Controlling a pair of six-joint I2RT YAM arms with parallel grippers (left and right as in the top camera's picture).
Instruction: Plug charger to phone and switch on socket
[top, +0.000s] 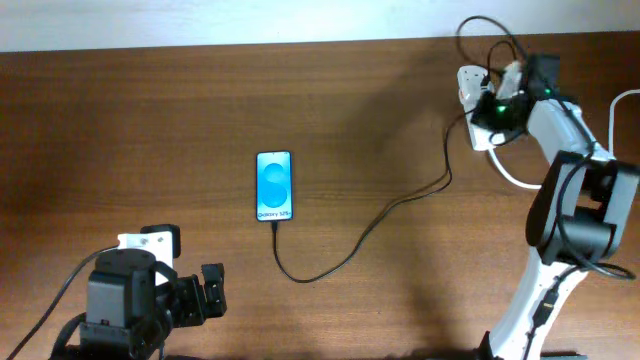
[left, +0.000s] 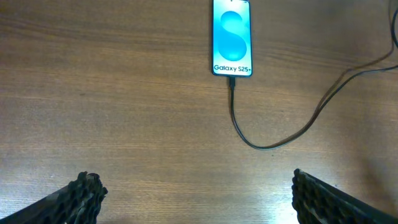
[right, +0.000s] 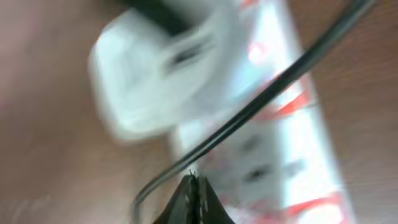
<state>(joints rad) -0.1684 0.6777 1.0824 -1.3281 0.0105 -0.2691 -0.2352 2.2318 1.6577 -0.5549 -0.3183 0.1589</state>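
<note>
The slim black-framed smartphone with the bright blue screen (top: 274, 186) lies flat near the middle of the brown wooden table (top: 120, 120). The small plug tip (left: 231, 81) of the long thin black charger cable (top: 400, 205) sits in its near edge, so the phone end looks done. The cable loops near, then runs right and far to the short white plastic power strip with red markings (top: 470, 92) at the far right. There the white adapter block (right: 161, 68) appears seated on the strip. What seems left is the switch; the right wrist view is too blurred to tell whether it is on.

The right gripper (right: 193, 194) hangs over the strip, fingers pinched together on nothing. The left gripper (left: 194, 180) waits at the near left, spread wide and empty, well apart from the phone.

The screen reads "Galaxy S25+"; the strip's red printing cannot be read
</note>
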